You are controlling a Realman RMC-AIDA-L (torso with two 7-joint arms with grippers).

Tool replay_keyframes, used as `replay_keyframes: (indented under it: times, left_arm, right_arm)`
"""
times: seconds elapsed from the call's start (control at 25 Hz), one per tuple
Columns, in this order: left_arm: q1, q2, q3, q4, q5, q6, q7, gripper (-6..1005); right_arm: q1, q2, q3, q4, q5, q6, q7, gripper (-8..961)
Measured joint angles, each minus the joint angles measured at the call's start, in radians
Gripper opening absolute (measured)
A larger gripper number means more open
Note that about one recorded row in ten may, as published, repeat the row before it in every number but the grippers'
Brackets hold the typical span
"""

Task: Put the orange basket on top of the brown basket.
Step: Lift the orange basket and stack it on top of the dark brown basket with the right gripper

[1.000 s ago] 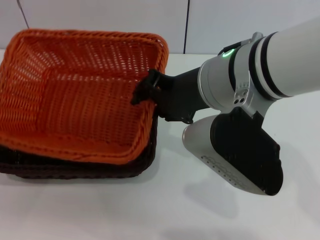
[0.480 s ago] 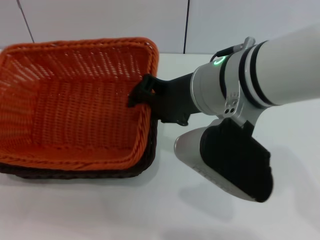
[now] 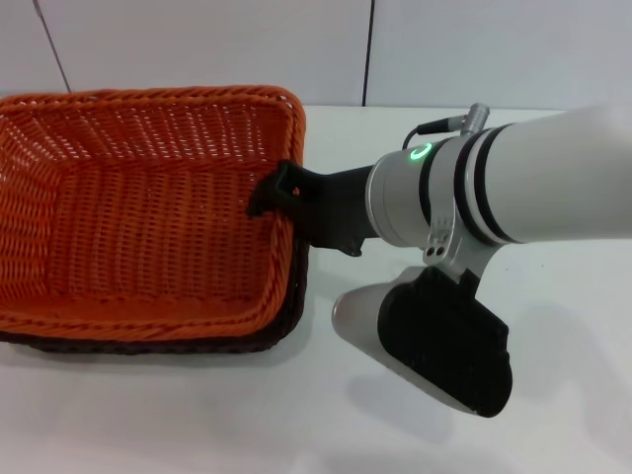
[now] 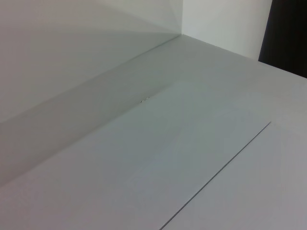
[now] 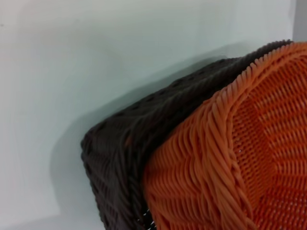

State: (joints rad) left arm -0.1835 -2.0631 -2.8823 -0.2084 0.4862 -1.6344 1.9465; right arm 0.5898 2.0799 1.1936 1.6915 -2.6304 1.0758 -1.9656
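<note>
Right gripper is clamped on the right rim of the orange basket, which a second ago was tilted up and is still held partly above the brown basket. Not yet stacked; lowering it the rest of the way looks like what's next. Left arm's off somewhere, not visible over the white table.

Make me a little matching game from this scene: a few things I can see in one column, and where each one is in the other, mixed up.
Things:
1. orange basket
2. brown basket
3. right end effector
4. table

Places:
a. underneath everything, white
b. at the orange rim on the robot's right
c. held on top
d. beneath the orange one, only its edge showing

Pairs: 1-c, 2-d, 3-b, 4-a
</note>
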Motion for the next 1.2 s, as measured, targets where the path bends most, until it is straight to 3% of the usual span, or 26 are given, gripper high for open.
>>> replay_keyframes:
  times: [0.68, 1.04, 1.2]
  left_arm:
    - [0.006, 0.001, 0.005, 0.006, 0.006, -0.002, 0.000, 710]
    - [0.013, 0.003, 0.002, 0.014, 0.005, -0.001, -0.003, 710]
    - [0.016, 0.002, 0.003, 0.018, 0.002, 0.003, -0.007, 710]
  right_arm:
    - [-0.011, 0.000, -0.030, -0.020, -0.018, -0.105, 0.042, 377]
    - [-0.061, 0.003, -0.074, -0.032, 0.011, -0.175, 0.066, 377]
    - [-0.099, 0.004, -0.123, -0.035, -0.033, -0.268, 0.103, 377]
